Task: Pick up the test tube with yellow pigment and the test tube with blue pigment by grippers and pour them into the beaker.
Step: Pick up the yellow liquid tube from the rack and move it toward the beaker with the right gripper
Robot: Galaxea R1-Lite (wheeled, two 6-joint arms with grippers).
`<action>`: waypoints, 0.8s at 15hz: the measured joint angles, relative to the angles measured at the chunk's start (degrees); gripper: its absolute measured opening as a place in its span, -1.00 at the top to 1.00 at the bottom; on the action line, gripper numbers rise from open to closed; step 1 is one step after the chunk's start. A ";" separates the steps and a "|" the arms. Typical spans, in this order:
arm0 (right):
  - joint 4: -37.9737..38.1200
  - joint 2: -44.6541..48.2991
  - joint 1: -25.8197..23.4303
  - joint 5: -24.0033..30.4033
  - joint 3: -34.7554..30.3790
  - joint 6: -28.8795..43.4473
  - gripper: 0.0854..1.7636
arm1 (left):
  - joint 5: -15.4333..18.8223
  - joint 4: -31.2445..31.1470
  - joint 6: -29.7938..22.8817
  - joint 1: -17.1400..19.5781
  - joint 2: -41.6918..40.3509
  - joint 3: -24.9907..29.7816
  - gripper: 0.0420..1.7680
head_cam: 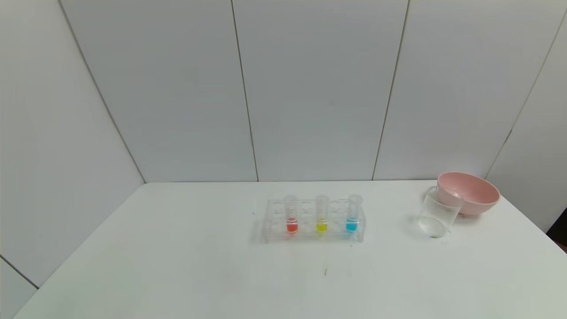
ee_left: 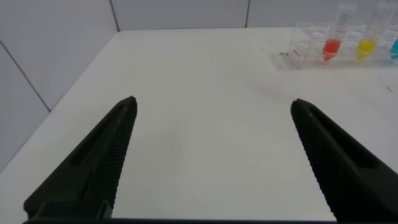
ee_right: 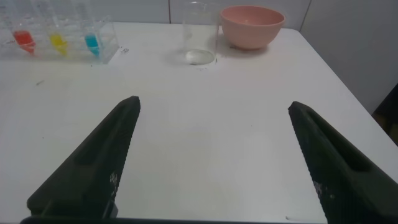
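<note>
Nothing of the task looks done: the beaker (head_cam: 437, 213) holds no colour, and both grippers, left gripper (ee_left: 211, 158) and right gripper (ee_right: 214, 162), hang empty with jaws spread wide, well short of everything. One table (head_cam: 177, 266), one pink bowl (head_cam: 471, 192) touching the one beaker ahead of the right gripper, one tube rack (head_cam: 314, 220). Three tubes stand in it, ahead between the grippers: one orange-red tube (head_cam: 291, 215), the test tube with yellow pigment (head_cam: 321, 214), the test tube with blue pigment (head_cam: 353, 213); both picks and pours remain.

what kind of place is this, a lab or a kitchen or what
Most likely a mock chemistry-lab bench: a clear test tube rack holding tubes of orange-red, yellow and blue liquid, a glass beaker, and a pink bowl on a plain white table against bare panel walls.
</note>
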State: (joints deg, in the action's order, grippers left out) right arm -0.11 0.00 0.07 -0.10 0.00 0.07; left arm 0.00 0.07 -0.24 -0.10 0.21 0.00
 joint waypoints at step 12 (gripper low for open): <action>-0.29 -2.84 0.02 -0.04 5.12 0.20 -0.94 | 0.00 -0.02 0.02 0.00 0.00 0.00 -1.00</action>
State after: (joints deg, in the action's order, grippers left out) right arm -0.40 -2.84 0.10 -0.13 5.12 0.27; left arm 0.00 0.05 -0.22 -0.10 0.21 0.00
